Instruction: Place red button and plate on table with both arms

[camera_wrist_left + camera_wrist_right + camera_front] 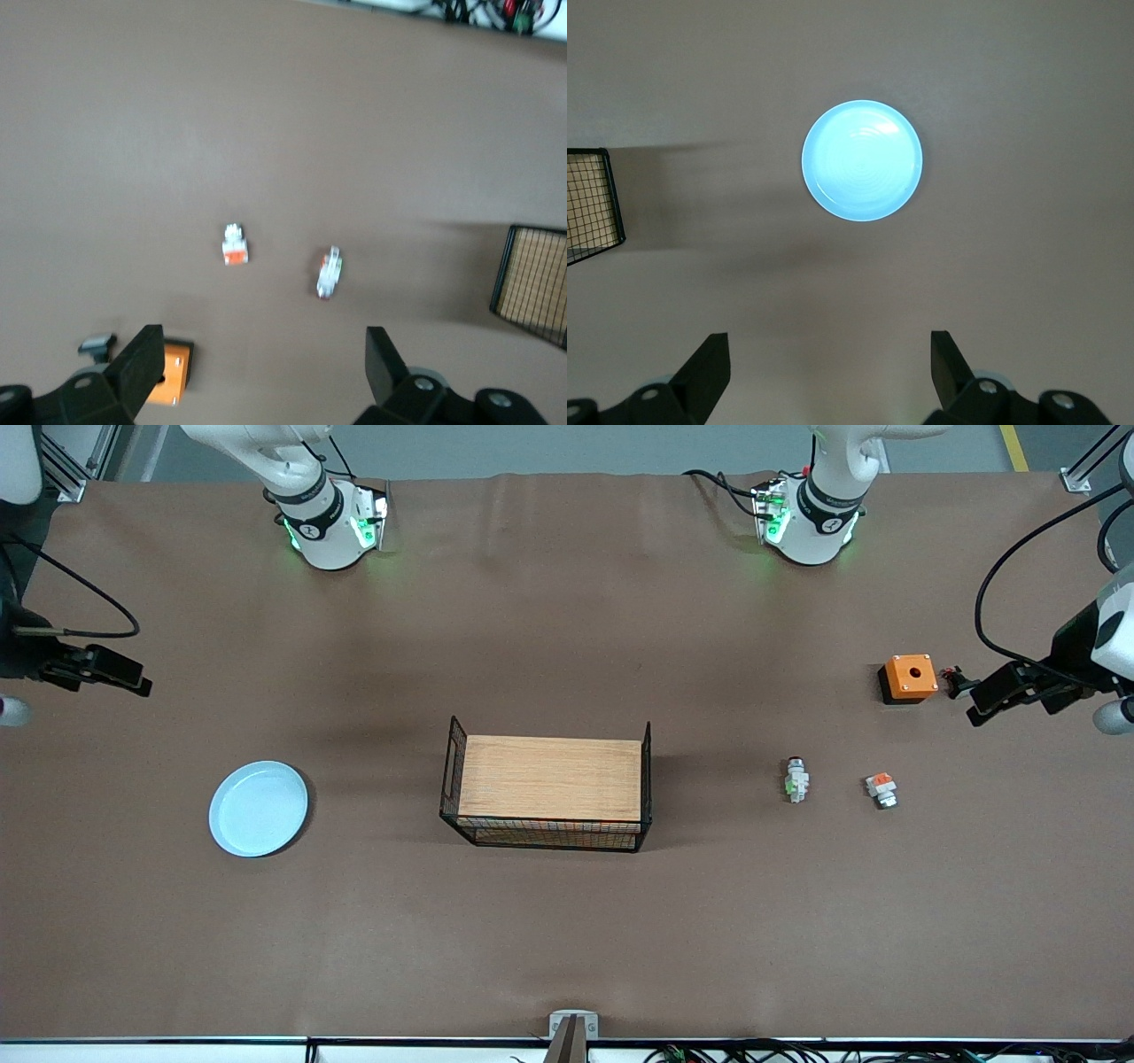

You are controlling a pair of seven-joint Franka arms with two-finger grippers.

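Observation:
The pale blue plate [258,808] lies flat on the brown table [567,939] toward the right arm's end, and shows in the right wrist view [862,160]. The red button [796,779] lies on the table toward the left arm's end, and shows in the left wrist view [329,272]. My right gripper [133,677] [830,363] is open and empty, up in the air near the table's end and apart from the plate. My left gripper [974,701] [266,363] is open and empty, up in the air beside the orange box.
A wood-topped black wire rack [549,788] stands mid-table. A small white block with an orange top [881,789] lies beside the red button. An orange box on a black base [909,678] sits farther from the camera, with a small black part [952,681] beside it.

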